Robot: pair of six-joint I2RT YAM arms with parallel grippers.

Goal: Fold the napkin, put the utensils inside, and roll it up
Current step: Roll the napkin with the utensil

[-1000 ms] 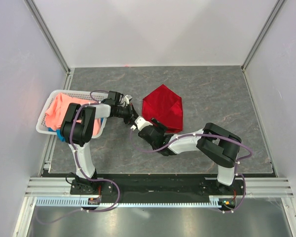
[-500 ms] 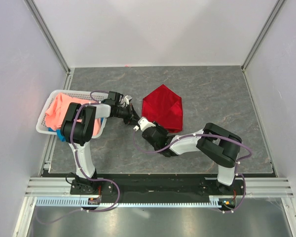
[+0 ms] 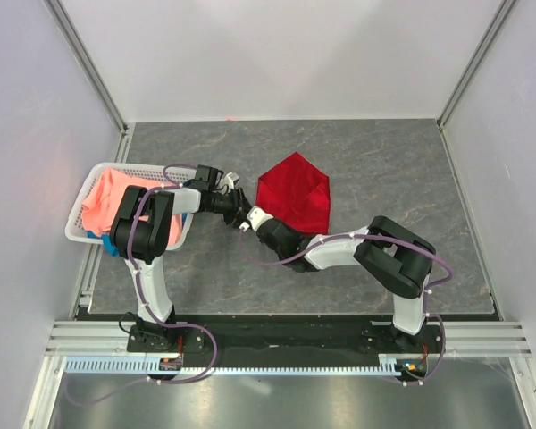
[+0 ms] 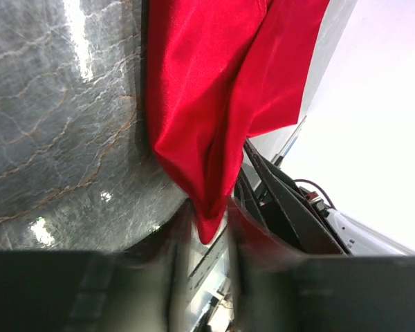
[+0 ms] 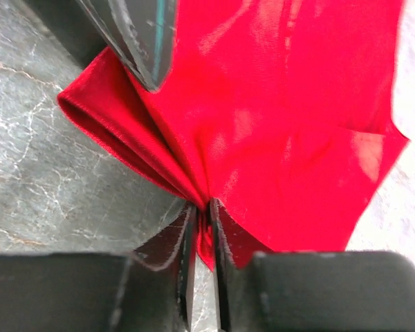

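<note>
Plainly, the right pincer (image 5: 204, 225) is clenched on an edge of the napkin (image 3: 293, 189) — the red cloth bunches into folds where the jaws nip it. The napkin lies folded near mid-bench (image 3: 384, 170), to the right of the white basket (image 3: 75, 231). The left pincer (image 4: 207, 232) straddles a napkin corner — whether it is clamped or not I cannot tell.
</note>
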